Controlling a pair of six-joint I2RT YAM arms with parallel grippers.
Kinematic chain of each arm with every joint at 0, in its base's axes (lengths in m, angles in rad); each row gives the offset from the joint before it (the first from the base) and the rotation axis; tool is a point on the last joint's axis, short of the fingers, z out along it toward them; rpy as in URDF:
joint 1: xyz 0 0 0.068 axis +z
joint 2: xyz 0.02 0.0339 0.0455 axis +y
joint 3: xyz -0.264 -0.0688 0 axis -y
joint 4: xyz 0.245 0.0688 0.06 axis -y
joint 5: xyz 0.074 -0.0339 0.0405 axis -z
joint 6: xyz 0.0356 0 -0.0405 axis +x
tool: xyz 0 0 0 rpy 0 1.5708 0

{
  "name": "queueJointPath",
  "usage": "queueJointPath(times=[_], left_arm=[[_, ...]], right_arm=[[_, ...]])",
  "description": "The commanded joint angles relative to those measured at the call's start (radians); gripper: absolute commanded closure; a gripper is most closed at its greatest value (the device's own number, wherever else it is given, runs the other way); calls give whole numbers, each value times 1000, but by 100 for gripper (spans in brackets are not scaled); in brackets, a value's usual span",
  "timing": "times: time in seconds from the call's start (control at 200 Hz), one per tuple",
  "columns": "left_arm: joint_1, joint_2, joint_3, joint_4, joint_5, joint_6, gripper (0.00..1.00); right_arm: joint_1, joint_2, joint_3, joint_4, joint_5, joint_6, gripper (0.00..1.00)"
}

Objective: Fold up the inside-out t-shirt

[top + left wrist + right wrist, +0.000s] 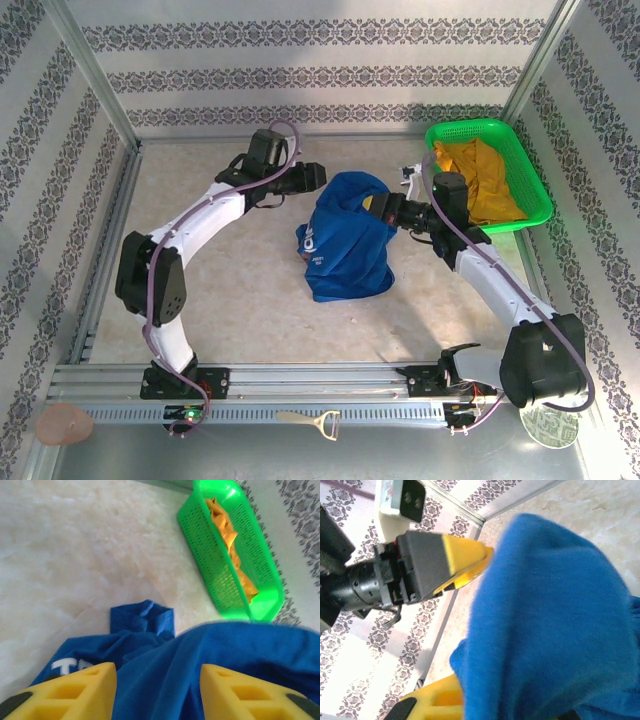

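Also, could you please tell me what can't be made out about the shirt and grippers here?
Right wrist view: the t-shirt covers the right gripper's fingertips, hiding its grip.
Left wrist view: the left gripper's finger cuts off the white print; overhead it is too small to read.
Overhead: the t-shirt's collar and sleeves are lost in its folds.

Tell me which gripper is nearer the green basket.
Right. The right gripper holds the blue t-shirt on the side facing the green basket; the left gripper is at the shirt's opposite side, farther away.
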Motion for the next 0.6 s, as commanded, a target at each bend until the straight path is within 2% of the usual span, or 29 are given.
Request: queueJointPath(times=[0.0, 0.115, 0.305, 0.595], left_arm=[[-15, -139, -45, 38, 5, 53, 47], [-69, -159, -50, 61, 64, 85, 46], [-141, -85, -30, 103, 130, 88, 46], [-163, 1, -20, 139, 153, 85, 46]], right_arm=[[-6, -6, -14, 84, -7, 24, 100], [-6, -13, -21, 83, 3, 25, 100], [-5, -22, -29, 82, 1, 26, 100], [-6, -35, -38, 84, 5, 34, 100]])
